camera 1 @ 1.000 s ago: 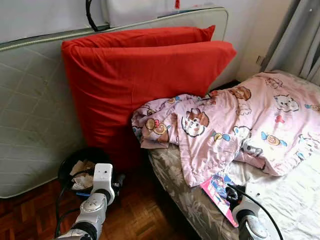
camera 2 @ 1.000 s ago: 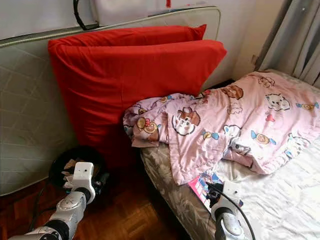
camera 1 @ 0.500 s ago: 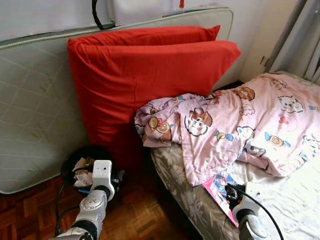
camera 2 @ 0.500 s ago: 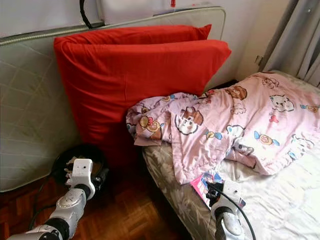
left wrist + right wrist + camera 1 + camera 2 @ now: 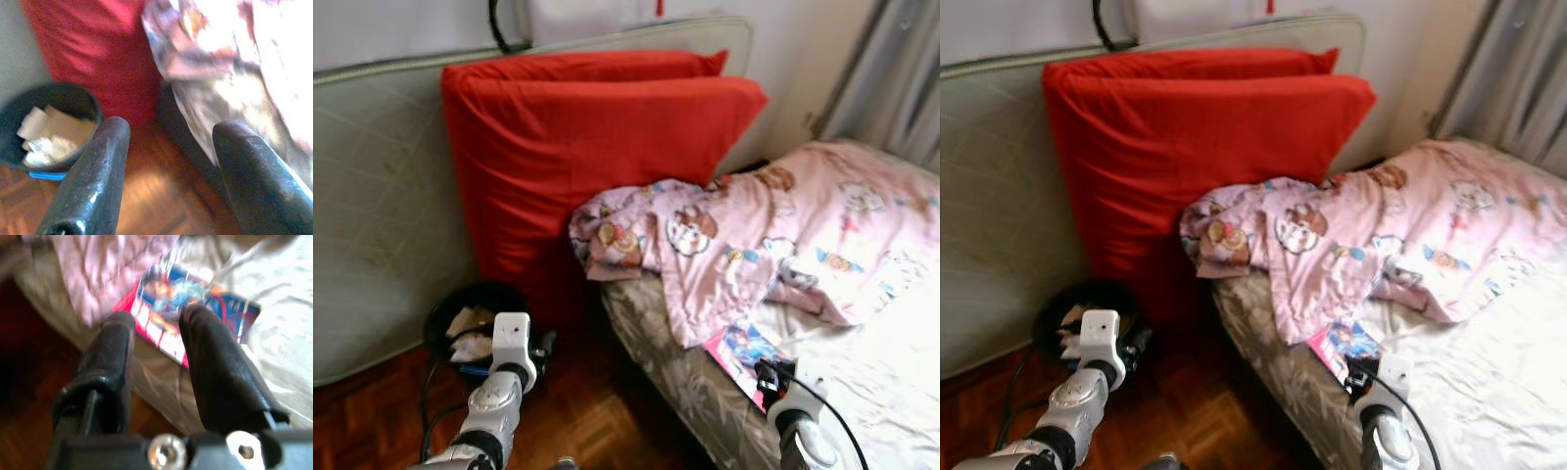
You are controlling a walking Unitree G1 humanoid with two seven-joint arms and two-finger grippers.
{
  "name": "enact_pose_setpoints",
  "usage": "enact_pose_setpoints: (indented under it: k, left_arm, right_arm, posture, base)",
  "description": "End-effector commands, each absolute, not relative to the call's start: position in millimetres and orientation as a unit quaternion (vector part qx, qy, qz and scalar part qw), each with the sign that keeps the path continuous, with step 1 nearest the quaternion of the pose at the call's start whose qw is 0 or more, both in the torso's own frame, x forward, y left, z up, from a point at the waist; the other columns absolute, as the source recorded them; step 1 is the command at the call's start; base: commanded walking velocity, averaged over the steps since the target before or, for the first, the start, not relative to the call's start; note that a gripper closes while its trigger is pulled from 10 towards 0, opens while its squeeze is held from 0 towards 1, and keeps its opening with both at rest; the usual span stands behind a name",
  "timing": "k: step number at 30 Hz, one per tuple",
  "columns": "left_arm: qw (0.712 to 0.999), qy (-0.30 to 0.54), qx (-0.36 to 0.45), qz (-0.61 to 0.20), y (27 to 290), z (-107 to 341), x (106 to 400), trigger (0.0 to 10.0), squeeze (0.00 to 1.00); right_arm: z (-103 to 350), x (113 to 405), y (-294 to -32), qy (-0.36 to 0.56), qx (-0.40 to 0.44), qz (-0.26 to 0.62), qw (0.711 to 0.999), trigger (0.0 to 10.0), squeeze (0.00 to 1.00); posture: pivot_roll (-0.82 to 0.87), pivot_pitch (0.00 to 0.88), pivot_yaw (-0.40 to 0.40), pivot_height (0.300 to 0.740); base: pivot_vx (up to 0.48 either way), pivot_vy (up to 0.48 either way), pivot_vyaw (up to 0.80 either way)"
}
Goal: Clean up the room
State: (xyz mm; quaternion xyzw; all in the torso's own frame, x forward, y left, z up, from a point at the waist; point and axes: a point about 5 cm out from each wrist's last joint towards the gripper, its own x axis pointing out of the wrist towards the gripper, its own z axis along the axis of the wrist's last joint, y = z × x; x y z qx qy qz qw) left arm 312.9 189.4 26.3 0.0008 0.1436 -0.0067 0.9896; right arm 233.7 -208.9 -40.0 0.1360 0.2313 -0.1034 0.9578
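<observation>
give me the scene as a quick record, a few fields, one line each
left tool: open, over the wooden floor near the bin
right tool: open, just short of the magazine
magazine: flat at the bed edge, partly under the blanket
blanket: pink, crumpled on the bed
bin: black, on the floor, crumpled paper inside
red cushions: upright against the mattress

Daylight entered from the grey curtained side (image 5: 899, 88); the white bedsheet (image 5: 891, 372) glared, nearly washed out; all views showed motion blur; the dark parquet floor (image 5: 1185, 411) lay dim.
</observation>
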Motion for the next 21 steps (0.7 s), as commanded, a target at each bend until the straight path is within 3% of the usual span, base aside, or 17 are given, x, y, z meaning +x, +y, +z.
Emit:
enact_pose_setpoints:
  k: [1, 14, 21]
  left_arm:
    - [0.988, 0.157, 0.003, -0.003, 191.7, 19.2, 306.5, 10.0, 0.00]
    - [0.990, 0.141, 0.002, -0.007, 188.6, 21.8, 307.5, 10.0, 0.00]
    - [0.990, 0.140, 0.001, -0.010, 186.9, 22.3, 308.1, 10.0, 0.00]
  right_arm:
    - [-34.9, 240.7, -208.4, 0.219, 0.136, -0.100, 0.961, 10.0, 0.00]
    - [-35.4, 240.5, -208.7, 0.225, 0.127, -0.099, 0.961, 10.0, 0.00]
    - [-34.2, 241.2, -208.6, 0.218, 0.126, -0.097, 0.963, 10.0, 0.00]
  posture:
    - [0.05, 0.000, -0.039, 0.665]
    - [0.05, 0.000, -0.040, 0.665]
    - [0.05, 0.000, -0.039, 0.636]
  base:
    - [0.000, 0.000, 0.00]
    - [0.000, 0.000, 0.00]
    - [0.000, 0.000, 0.00]
